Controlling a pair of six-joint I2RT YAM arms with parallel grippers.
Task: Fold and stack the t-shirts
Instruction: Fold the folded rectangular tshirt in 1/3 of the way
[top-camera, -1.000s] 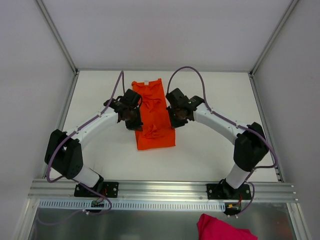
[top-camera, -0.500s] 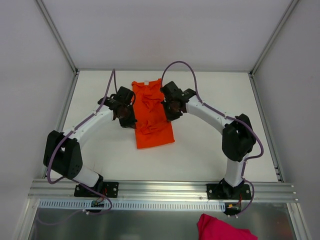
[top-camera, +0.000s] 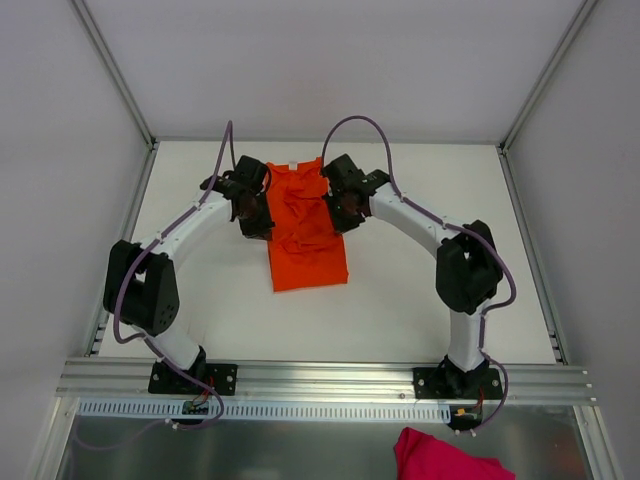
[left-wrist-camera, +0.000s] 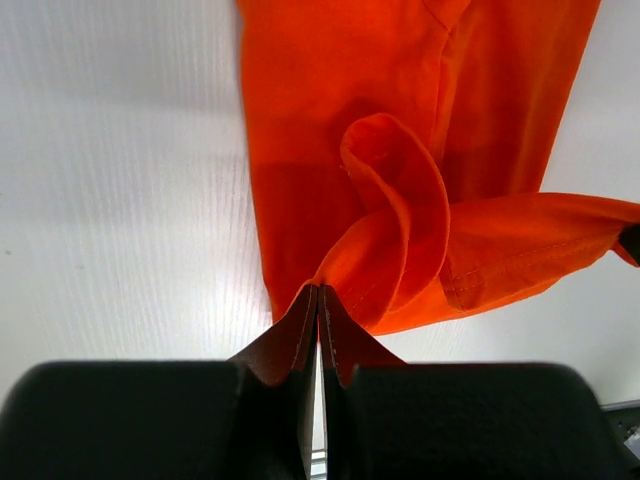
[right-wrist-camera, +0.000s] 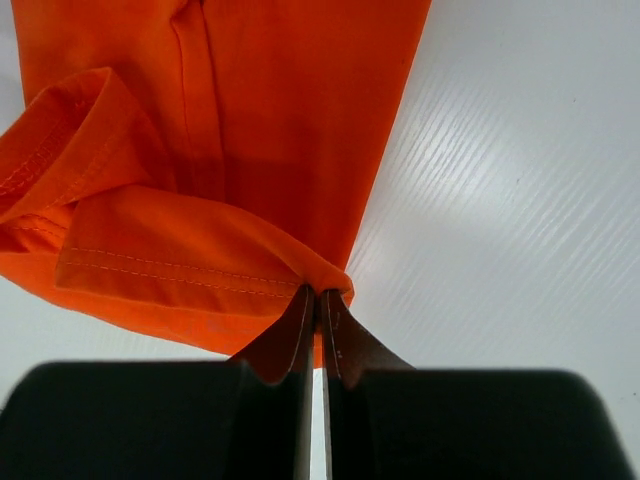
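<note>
**Both end effectors pinch the orange t-shirt at mid-desk**

The white desk (top-camera: 420, 290), smooth with a faint ribbed grain, lies bare on either side of the garment and toward the near aluminium rail (top-camera: 330, 378). White walls close it in at the left, right and far edges. The left arm (top-camera: 185, 235) and right arm (top-camera: 425, 222) bow outward from their bases and curve back in, so the wrists face each other across the cloth in the desk's far half.

The t-shirt (top-camera: 308, 255) is bright orange soft fabric, folded into a long narrow strip along the desk's middle. Its near end lies flat and square, and its far part is rumpled and raised between the wrists. A magenta cloth (top-camera: 445, 458) sits below the rail, off the desk.

The left end effector (left-wrist-camera: 318, 292) is closed tight on the strip's left edge, with a loop of cloth curling up from its tips. The right end effector (right-wrist-camera: 320, 293) is likewise clamped on the right edge, just by a stitched hem (right-wrist-camera: 170, 272). A small white neck label (top-camera: 291, 165) shows at the shirt's far end.
</note>
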